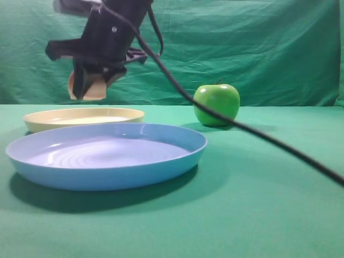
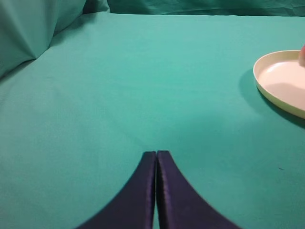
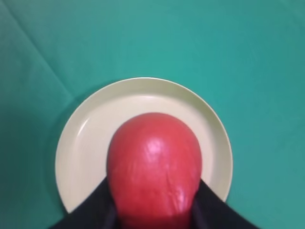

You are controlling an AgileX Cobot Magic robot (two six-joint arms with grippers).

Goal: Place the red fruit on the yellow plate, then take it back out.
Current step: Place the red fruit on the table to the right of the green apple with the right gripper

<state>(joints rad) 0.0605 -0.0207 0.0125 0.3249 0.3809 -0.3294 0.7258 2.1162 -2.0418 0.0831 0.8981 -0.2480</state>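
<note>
Exterior high view: the right gripper (image 1: 88,86) hangs in the air above the yellow plate (image 1: 83,118), reaching across to the left part of the scene. Its jaws are clamped on the red fruit (image 1: 92,87), of which only the pale orange underside shows below the black housing. The fruit is clear of the plate, with open space between the two. A black cable (image 1: 242,129) runs from the gripper body down and away from the plate, passing in front of the green apple (image 1: 216,105). The apple stands upright on the green cloth (image 1: 258,204), well apart from the yellow plate, stem up. The blue plate (image 1: 107,155) lies just in front of the yellow plate, nearer the camera; their rims overlap in this view, contact not determinable.

Right wrist view: red fruit (image 3: 153,167) held between the two dark fingers (image 3: 93,210), glossy red skin facing the camera. The yellow plate (image 3: 143,102) is directly beneath it, centred, bare inside.

Left wrist view: left gripper (image 2: 156,153) has its jaws pressed together, nothing between them, over bare cloth well away from the yellow plate (image 2: 281,78), which sits at the picture's edge.
</note>
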